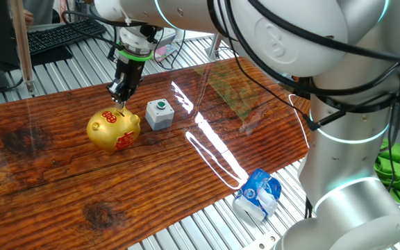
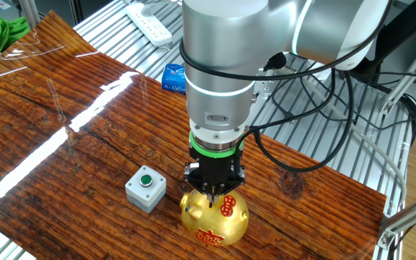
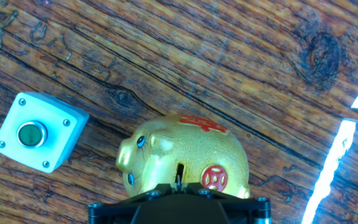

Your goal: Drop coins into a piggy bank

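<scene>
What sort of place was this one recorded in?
Probably a lab or workshop test bench: a wood-grain board laid over slatted metal framing, with a keyboard behind it, a power strip beside it, and a grey box with a green button by the piggy bank.

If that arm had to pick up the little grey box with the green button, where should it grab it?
Probably from straight above, jaws closing on two opposite flat side walls of the grey box. It sits flat with open wood around it, though the piggy bank stands nearby. Avoid the raised green button on top.
</scene>
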Action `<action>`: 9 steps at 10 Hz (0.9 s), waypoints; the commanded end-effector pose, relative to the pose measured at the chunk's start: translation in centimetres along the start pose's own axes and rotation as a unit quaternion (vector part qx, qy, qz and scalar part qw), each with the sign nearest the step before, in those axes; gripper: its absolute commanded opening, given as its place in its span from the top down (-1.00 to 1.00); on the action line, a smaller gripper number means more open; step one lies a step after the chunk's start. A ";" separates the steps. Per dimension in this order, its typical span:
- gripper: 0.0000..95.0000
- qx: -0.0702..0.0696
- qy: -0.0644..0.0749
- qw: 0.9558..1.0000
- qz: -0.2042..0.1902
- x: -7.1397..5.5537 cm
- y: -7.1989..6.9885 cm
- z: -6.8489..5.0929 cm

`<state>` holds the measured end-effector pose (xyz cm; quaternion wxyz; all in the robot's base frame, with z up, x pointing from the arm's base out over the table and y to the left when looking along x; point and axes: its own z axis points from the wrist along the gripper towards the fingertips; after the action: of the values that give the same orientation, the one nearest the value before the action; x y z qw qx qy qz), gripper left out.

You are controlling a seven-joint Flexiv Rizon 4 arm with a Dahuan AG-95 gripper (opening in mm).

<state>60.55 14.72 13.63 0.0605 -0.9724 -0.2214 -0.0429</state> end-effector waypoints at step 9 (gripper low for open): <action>0.60 -0.001 0.006 1.000 -0.025 0.2 0.0 -0.2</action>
<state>60.57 14.76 13.97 0.0595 -0.9681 -0.2380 -0.0512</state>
